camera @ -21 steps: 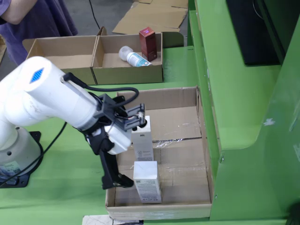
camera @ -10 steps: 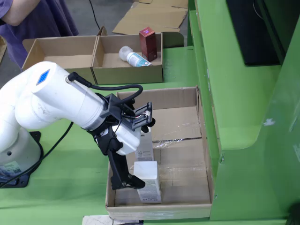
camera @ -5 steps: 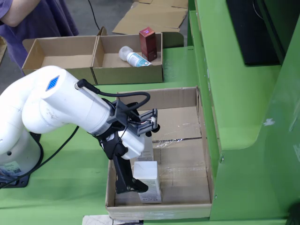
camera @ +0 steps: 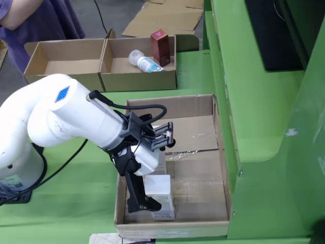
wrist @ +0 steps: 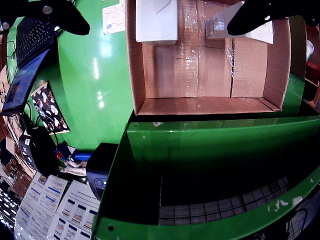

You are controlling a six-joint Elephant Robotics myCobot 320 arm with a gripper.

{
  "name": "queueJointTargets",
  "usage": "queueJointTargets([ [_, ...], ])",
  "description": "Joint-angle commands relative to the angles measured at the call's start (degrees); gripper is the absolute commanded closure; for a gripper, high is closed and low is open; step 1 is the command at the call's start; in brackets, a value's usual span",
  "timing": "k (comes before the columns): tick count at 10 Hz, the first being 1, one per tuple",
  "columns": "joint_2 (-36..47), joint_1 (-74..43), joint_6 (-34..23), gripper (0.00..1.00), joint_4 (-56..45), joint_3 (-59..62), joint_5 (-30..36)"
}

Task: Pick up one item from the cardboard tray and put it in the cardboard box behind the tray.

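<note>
Two white cartons stand in the cardboard tray (camera: 203, 152) on the green worktop (camera: 76, 203): a near carton (camera: 160, 195) and a taller carton (camera: 161, 161) behind it. They look light and stiff, probably smooth-faced, best pinched across the flat sides near the top. The claw (camera: 147, 173) straddles them, wide open, holding nothing as far as the wrist view shows. Since two seconds ago the arm has swung lower and forward over the tray; neither carton has moved.

White arm (camera: 66, 119) bent low, hand (camera: 152, 170) angled downward, black fingers (camera: 139, 201) spread apart.
</note>
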Motion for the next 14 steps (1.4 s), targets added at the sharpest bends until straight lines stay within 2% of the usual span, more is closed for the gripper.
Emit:
queueJointTargets([
  [1,-0.78,-0.23,0.38,0.00,2.79,1.49,-0.31],
  [14,-3.84,-0.29,1.41,0.00,-4.27,1.49,1.87],
])
